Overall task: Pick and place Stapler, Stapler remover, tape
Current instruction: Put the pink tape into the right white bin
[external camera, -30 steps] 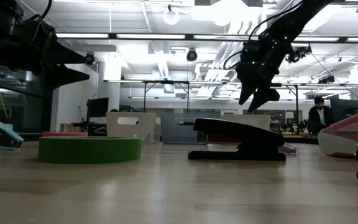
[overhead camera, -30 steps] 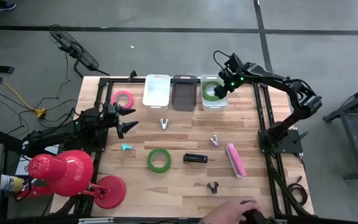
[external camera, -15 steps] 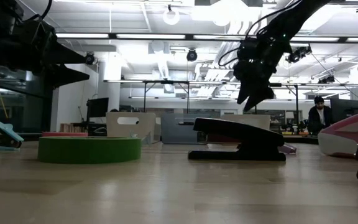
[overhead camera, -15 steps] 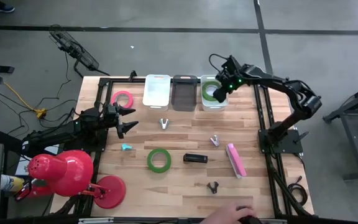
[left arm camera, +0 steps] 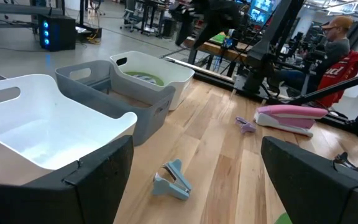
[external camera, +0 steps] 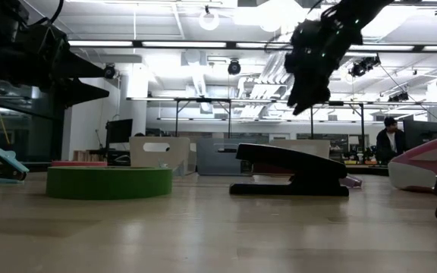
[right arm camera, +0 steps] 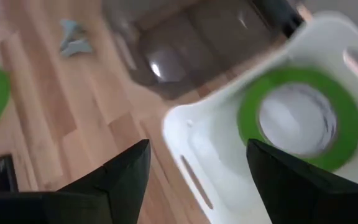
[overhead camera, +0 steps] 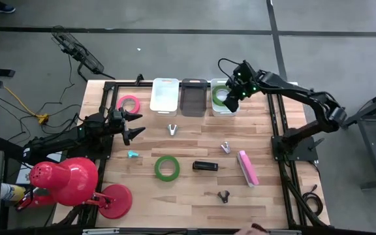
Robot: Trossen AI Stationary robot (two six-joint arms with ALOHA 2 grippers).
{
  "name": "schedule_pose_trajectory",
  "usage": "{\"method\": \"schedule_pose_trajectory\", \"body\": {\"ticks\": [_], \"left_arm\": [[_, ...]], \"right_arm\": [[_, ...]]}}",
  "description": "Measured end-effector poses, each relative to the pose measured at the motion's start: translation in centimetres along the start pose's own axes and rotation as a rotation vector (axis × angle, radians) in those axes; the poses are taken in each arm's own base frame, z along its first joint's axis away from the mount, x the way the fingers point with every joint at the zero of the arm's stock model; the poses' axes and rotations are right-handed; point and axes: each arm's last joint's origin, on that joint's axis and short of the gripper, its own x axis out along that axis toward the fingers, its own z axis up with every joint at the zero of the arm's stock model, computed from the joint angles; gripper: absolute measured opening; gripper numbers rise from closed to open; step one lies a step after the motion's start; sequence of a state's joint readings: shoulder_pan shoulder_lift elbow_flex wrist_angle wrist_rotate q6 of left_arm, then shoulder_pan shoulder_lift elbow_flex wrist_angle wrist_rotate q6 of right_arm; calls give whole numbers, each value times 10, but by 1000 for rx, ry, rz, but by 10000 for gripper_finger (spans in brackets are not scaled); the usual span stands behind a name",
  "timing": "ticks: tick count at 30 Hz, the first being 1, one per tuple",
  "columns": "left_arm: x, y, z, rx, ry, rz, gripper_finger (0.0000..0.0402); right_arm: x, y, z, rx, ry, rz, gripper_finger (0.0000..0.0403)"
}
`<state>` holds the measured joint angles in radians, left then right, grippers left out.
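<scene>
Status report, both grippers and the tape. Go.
Right gripper open, empty, above right bin; green tape inside. Left gripper open, idle near pink tape. Second green tape on table. Nothing blocking.

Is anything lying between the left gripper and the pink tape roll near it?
Nothing visible does. In the high view the open left gripper hangs beside the pink tape roll, with only bare table between them. The right gripper is over the white bin.
</scene>
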<state>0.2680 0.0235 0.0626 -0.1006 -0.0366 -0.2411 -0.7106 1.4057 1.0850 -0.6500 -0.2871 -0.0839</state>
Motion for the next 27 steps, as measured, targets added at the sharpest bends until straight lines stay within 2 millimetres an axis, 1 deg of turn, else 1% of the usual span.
{"method": "schedule_pose_trajectory", "body": {"ticks": [3, 6, 9, 12, 17, 22, 27], "left_arm": [[0, 0, 0, 0, 0, 0, 349], [0, 0, 0, 0, 0, 0, 349], [0, 0, 0, 0, 0, 0, 349], [0, 0, 0, 0, 0, 0, 349], [0, 0, 0, 0, 1, 0, 349], [0, 0, 0, 0, 1, 0, 349], [0, 0, 0, 0, 0, 0, 349]], "right_arm": [[-10, 14, -7, -140, -46, -7, 257], [-17, 27, -19, -216, -103, -50, 257], [-26, 38, -29, -243, -195, -96, 256], [-35, 47, -38, -231, -264, -128, 256], [-46, 52, -52, -214, -315, -154, 256], [-54, 55, -64, -253, -343, -132, 256], [-61, 56, -67, -292, -373, -119, 256]]}}
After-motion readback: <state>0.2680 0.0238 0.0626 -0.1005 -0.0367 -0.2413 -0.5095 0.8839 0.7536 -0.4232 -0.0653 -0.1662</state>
